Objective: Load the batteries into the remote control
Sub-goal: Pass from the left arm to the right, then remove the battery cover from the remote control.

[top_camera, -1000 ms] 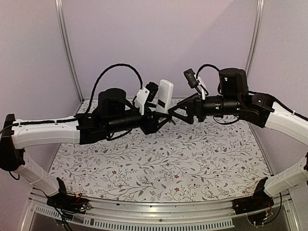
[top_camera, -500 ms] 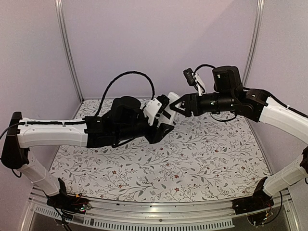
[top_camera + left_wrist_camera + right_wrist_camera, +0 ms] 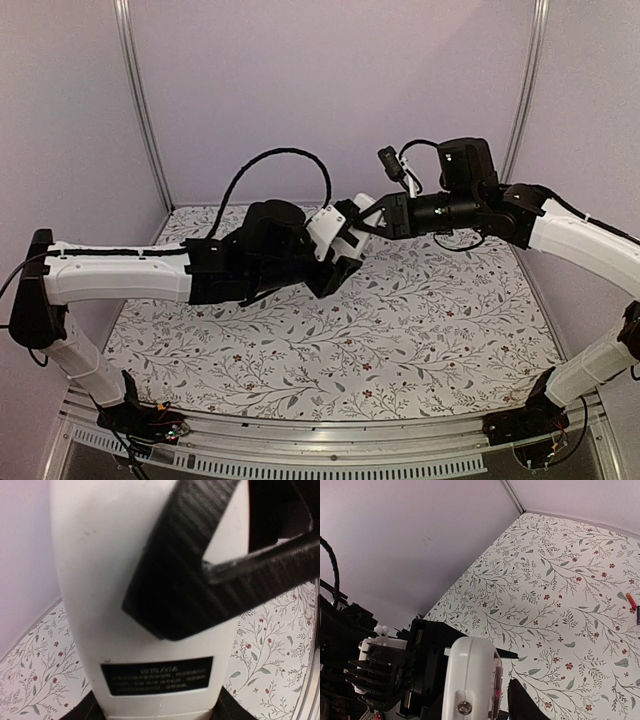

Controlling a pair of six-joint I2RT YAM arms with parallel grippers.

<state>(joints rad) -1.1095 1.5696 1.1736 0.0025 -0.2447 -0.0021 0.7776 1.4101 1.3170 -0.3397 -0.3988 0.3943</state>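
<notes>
Holding pincer: left gripper (image 3: pixel 343 258), jaws partway in and clamped on the lower end of the remote control (image 3: pixel 95 580), which is held above the table (image 3: pixel 430 330).
Other pincer: right gripper (image 3: pixel 362 218), one finger (image 3: pixel 190 580) across the remote's white back; clamped or only touching, cannot tell.
Risk, remote: gripped at one end only; an off-line squeeze or push from the right pincer could twist it loose and drop it.
Risk, battery: red battery (image 3: pixel 630 600) lies on the table well away from the right pincer; round, likely to roll if nudged.
Count: arms two; pincers two; remote one; batteries one sure; dark scrap just beside it at the frame edge, maybe the second.
</notes>
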